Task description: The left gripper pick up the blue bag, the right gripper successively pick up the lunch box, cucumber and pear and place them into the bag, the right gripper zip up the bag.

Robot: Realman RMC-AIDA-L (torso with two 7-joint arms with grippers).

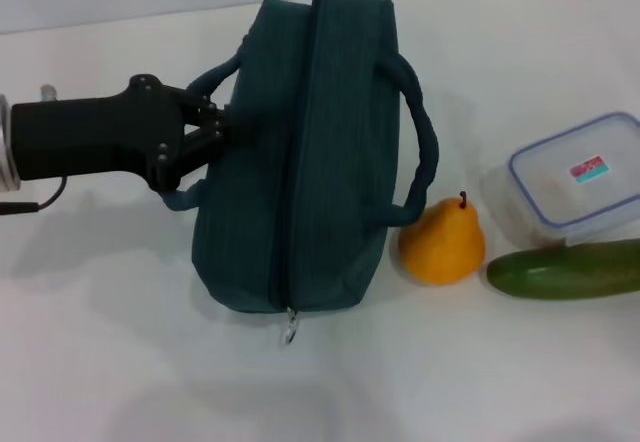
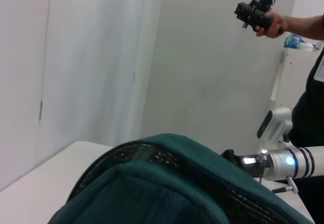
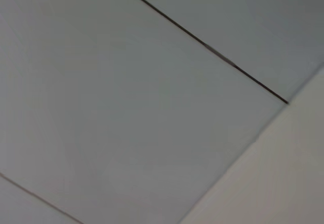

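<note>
The blue bag (image 1: 310, 152) stands on the white table, its top zipper running toward me with the ring pull (image 1: 290, 333) at the near end. My left gripper (image 1: 228, 126) reaches in from the left, its fingers closed on the bag's left side by the left handle (image 1: 215, 77). In the left wrist view the bag (image 2: 167, 188) fills the lower part. Right of the bag stands the pear (image 1: 442, 241). The cucumber (image 1: 565, 270) lies beside it, in front of the lunch box (image 1: 575, 177). Only the left wrist view shows the right gripper (image 2: 234, 159), far off behind the bag.
The right wrist view holds only a pale wall and a table edge. In the left wrist view, a person (image 2: 309, 82) at the far side holds a black device (image 2: 255, 13). White table (image 1: 100, 312) lies bare in front of the bag.
</note>
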